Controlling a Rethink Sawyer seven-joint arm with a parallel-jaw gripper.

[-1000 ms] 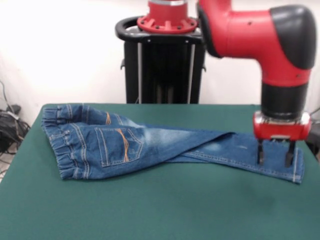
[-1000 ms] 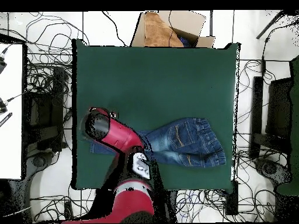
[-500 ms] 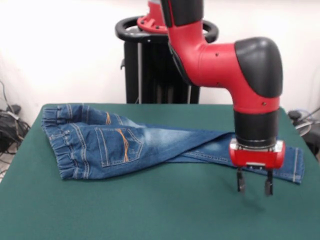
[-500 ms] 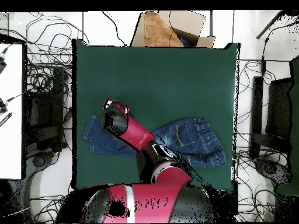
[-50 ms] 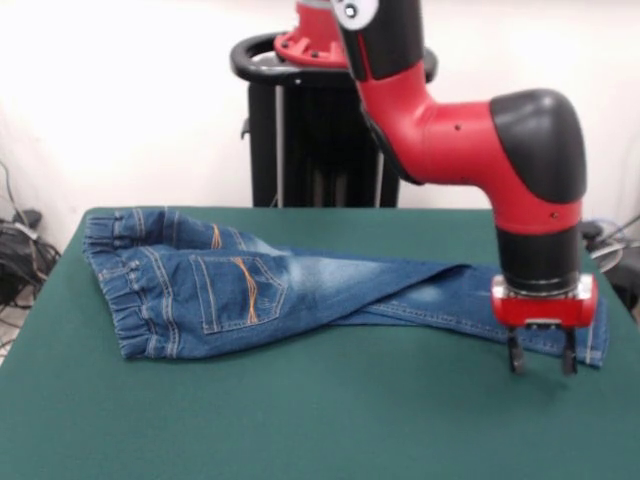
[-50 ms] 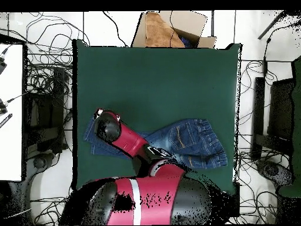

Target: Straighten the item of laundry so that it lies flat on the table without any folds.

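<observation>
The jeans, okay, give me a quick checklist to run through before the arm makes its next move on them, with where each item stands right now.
1. Jeans flat, no folds: not ok. The two legs cross and overlap into one narrow band toward the cuffs.
2. Gripper open: ok. Its fingers stand apart, with nothing between them.
3. Gripper over the cuff end: ok. In the front view it hangs at the near edge of the cuffs.
4. Fingers touching the cloth or the table: cannot tell from either view.
5. Room to spread the legs: ok. Bare green table lies in front of and behind the jeans.
6. Waistband end undisturbed: ok. It rests on the table away from the arm.
</observation>
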